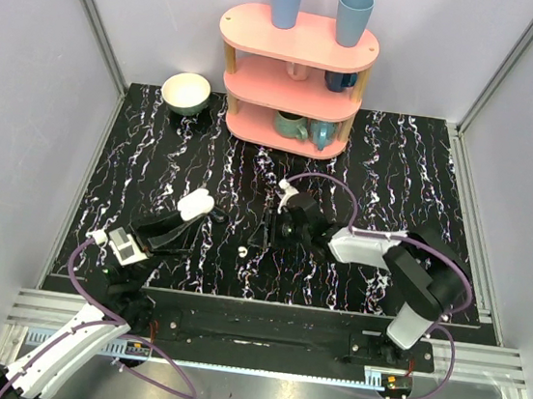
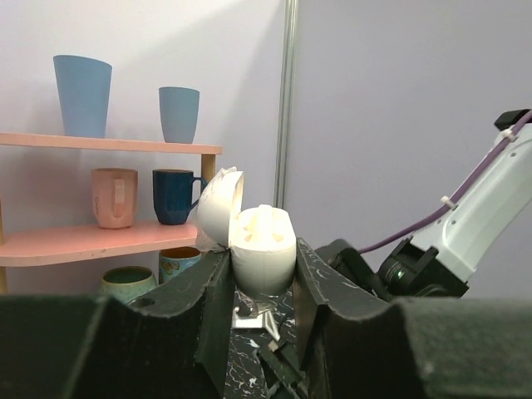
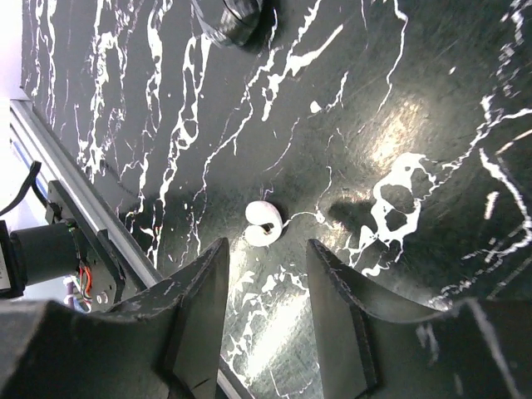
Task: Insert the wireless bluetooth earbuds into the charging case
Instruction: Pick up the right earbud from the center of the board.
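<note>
The left end effector [image 2: 262,273] is clamped on the lower half of the case [image 2: 264,251]. It holds the case up off the table [image 3: 432,91] with the lid [image 2: 219,206] flipped back and the opening facing up, I'd guess so a bud can be dropped straight in. Something white humps up inside the opening, and I can't tell whether that's a bud already seated. One earbud [image 3: 264,224] lies loose on the table, to the right of the case and nearer the arm bases. The right end effector [image 3: 266,259], also right of the case, hovers low by that earbud. Its jaws are partway apart and empty, with the bud just beyond the tips. It looks lined up to straddle and pinch the bud next.
</note>
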Robot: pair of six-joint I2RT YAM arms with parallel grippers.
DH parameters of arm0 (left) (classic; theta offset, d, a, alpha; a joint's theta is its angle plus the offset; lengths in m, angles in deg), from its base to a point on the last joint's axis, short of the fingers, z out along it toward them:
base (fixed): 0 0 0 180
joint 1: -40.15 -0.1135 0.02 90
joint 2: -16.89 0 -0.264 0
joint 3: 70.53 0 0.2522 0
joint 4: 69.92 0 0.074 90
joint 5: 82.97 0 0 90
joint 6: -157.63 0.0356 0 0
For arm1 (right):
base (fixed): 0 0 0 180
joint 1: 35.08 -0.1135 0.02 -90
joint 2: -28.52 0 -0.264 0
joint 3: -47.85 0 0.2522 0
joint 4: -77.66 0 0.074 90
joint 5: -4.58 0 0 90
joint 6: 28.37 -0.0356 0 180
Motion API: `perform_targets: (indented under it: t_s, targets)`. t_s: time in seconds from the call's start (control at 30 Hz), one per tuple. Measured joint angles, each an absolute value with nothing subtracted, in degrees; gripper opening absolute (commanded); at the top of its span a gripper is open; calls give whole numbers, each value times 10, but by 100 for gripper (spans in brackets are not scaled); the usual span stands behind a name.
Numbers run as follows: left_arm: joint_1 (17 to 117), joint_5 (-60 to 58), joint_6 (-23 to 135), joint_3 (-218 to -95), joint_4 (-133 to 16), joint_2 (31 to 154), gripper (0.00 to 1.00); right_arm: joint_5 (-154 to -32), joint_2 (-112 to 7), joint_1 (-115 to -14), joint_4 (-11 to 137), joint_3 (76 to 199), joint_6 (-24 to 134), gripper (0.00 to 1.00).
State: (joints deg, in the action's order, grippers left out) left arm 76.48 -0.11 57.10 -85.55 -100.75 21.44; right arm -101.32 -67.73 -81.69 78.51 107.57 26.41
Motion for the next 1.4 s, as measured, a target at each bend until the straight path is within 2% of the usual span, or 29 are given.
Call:
perform_targets:
  t_s: [0.17,0.47,0.73,1.4]
  targets:
    - [765,-1,571,-856,-1008,214,0,-1042,-727,-817,830,1068,224,47]
    - [765,0,571,-856,-1008,215,0,-1059,-739,-817,859,1067,208,44]
    - [765,0,568,-856,-1014,225,0,-1062,-746,-817,850,1067,212,36]
    - [765,0,558,-856,-1057,271,0,-1077,-767,-825,833,1085,237,35]
